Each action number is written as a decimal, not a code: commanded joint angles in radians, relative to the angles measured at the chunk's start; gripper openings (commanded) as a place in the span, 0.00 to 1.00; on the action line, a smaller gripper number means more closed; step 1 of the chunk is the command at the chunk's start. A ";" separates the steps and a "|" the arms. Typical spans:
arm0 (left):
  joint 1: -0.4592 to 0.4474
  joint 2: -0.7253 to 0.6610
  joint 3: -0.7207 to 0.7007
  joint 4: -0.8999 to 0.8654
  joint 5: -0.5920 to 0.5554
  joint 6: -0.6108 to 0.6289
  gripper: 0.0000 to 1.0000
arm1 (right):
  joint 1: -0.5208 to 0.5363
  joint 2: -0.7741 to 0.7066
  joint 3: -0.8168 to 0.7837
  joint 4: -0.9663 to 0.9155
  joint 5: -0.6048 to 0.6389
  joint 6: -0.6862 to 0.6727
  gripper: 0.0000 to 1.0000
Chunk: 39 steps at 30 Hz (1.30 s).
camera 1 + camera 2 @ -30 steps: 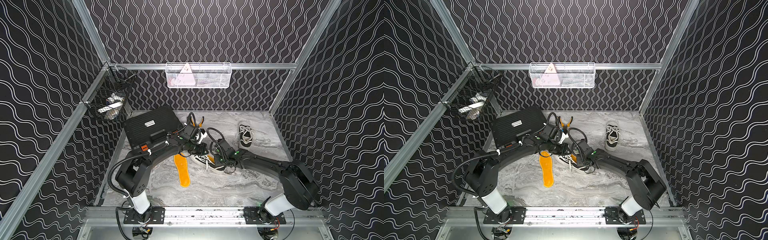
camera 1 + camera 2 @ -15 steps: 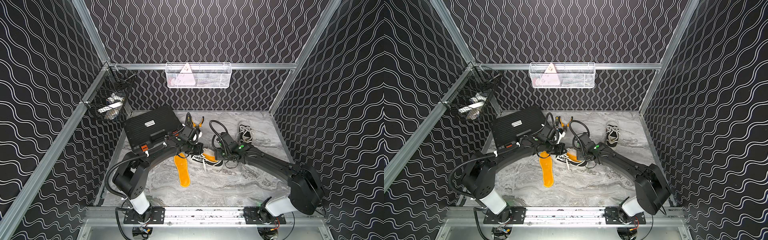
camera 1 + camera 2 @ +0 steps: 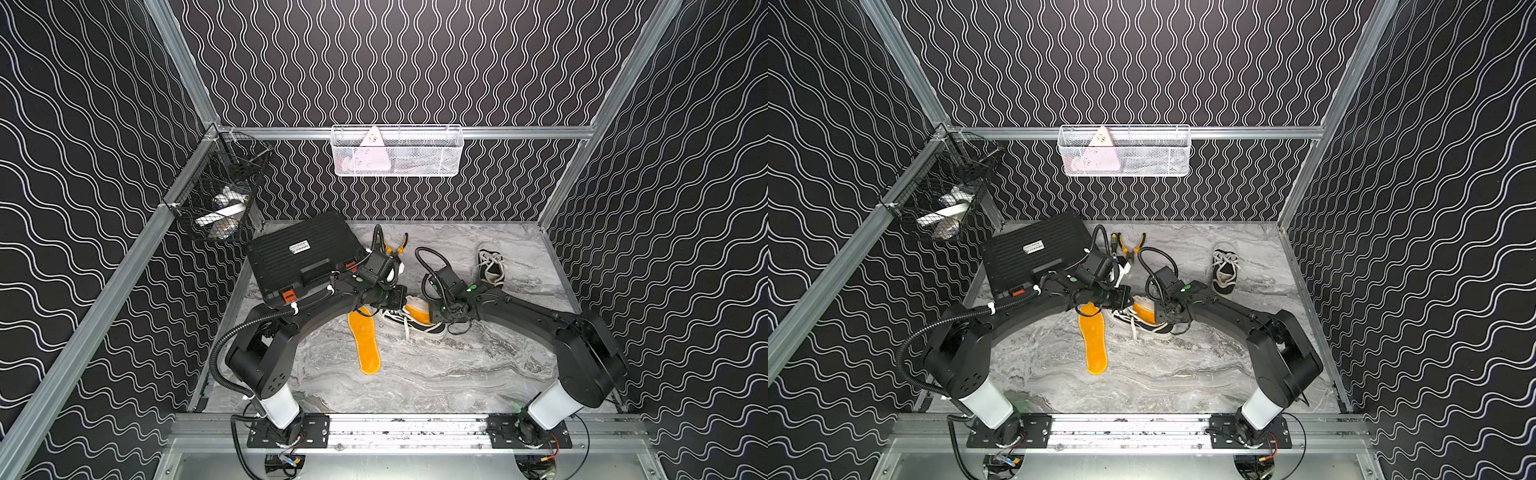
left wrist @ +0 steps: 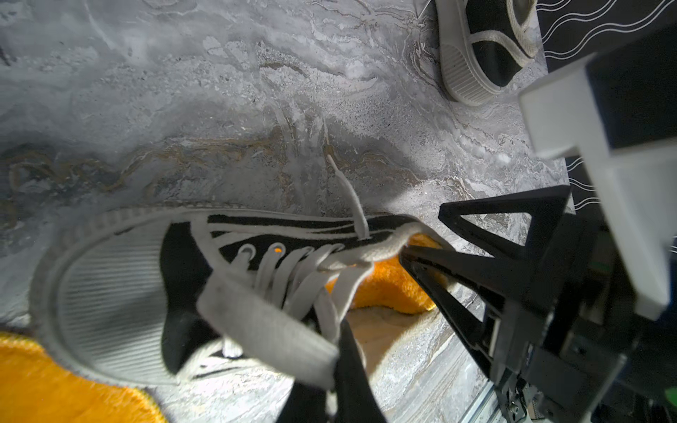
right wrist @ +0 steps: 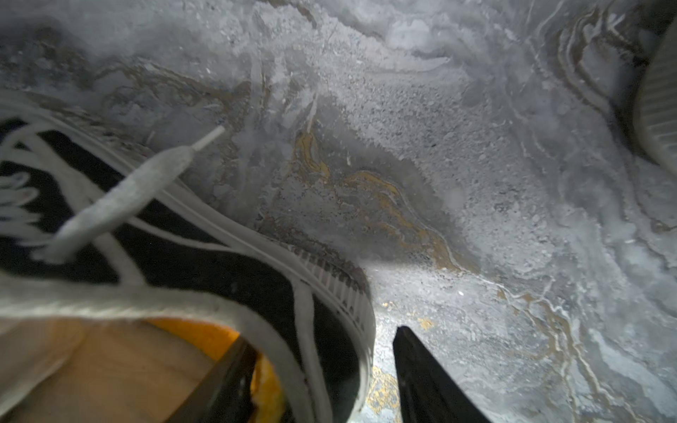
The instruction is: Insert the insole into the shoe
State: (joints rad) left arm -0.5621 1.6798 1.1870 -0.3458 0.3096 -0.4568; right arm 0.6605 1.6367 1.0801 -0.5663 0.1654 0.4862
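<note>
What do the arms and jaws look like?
Matte black curved links on left arm and right arm, white base columns, green status lights. Left carries a ribbed black hose with white ties; right, a looped black cable. The jaws are black open triangular frames.

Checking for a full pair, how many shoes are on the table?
2: the near shoe lies in the middle beside the loose insole; the far shoe sits toward the back right.

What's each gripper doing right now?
Left gripper: closed, apparently pinching the shoe at its tongue.
Right gripper: open, jaws straddling the shoe's heel wall.
</note>
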 commanded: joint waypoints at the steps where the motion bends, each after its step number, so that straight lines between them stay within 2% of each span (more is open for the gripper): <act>1: -0.002 -0.020 0.016 0.023 -0.031 -0.005 0.00 | 0.001 0.006 0.020 -0.071 0.041 0.002 0.60; 6: -0.003 -0.031 0.016 0.013 -0.061 -0.009 0.00 | 0.003 0.008 0.077 -0.176 0.073 -0.001 0.62; 11: -0.013 -0.033 0.011 0.021 -0.070 -0.016 0.00 | 0.002 -0.004 0.108 -0.199 0.060 -0.005 0.63; 16: -0.016 -0.031 0.022 0.018 -0.070 -0.016 0.00 | 0.005 0.042 0.100 -0.207 0.027 -0.011 0.54; 19: -0.017 -0.027 0.032 0.017 -0.063 -0.013 0.00 | 0.004 0.081 0.074 -0.167 0.009 -0.008 0.52; 25: -0.024 -0.033 0.033 0.019 -0.058 -0.011 0.00 | 0.003 0.200 0.068 -0.159 0.104 -0.008 0.50; 33: -0.024 -0.022 0.023 0.010 -0.079 0.000 0.00 | 0.002 0.078 0.140 -0.159 0.010 0.007 0.61; 36: -0.023 -0.023 0.023 0.015 -0.079 -0.006 0.00 | 0.002 0.085 0.159 -0.183 0.019 -0.007 0.59; 39: -0.023 -0.023 0.030 0.011 -0.083 -0.006 0.00 | -0.005 0.117 0.131 -0.179 0.026 -0.014 0.52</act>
State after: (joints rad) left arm -0.5858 1.6585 1.2095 -0.3595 0.2356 -0.4679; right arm 0.6605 1.7317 1.2274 -0.7197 0.1875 0.4801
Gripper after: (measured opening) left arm 0.070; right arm 0.536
